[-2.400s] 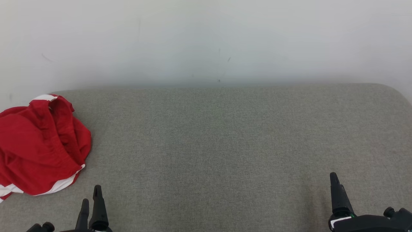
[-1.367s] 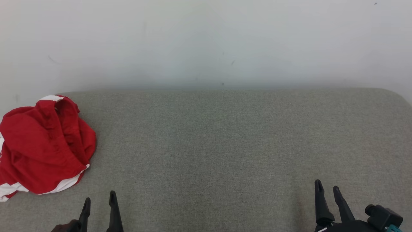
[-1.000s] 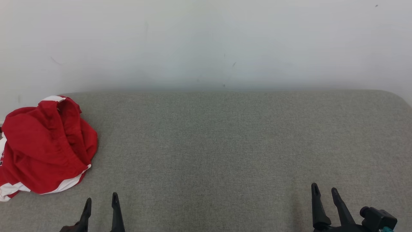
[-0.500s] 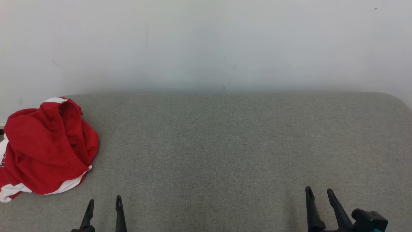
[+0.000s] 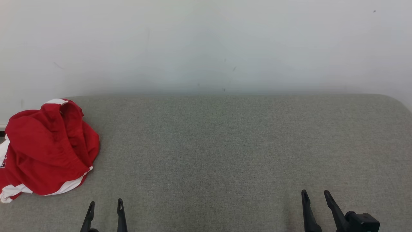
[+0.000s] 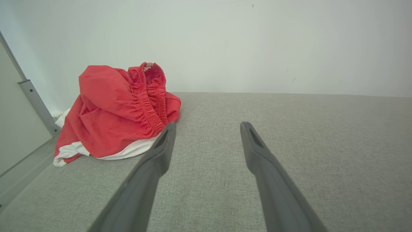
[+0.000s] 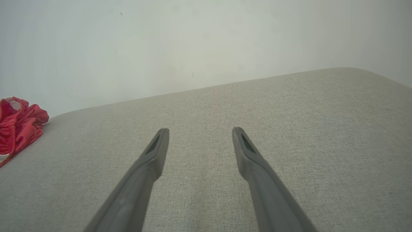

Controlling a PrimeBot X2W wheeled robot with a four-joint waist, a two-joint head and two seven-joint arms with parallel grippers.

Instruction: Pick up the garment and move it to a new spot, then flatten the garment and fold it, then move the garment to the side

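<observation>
A crumpled red garment with white trim lies in a heap at the far left of the grey fabric surface. It has an elastic waistband on top, seen in the left wrist view, and it shows at the left edge of the right wrist view. My left gripper stands open low at the front, to the right of the heap and apart from it, nothing between its fingers. At the lower right my right gripper is open and empty, far from the garment.
A plain white wall rises behind the surface. The grey surface ends in a rounded corner at the far right. A pale metal frame stands just left of the garment, at the surface's left edge.
Both grippers have sunk lower in the head view and stay open. The whole picture has shifted a little down and right, so the camera moved. The garment lies as before.
</observation>
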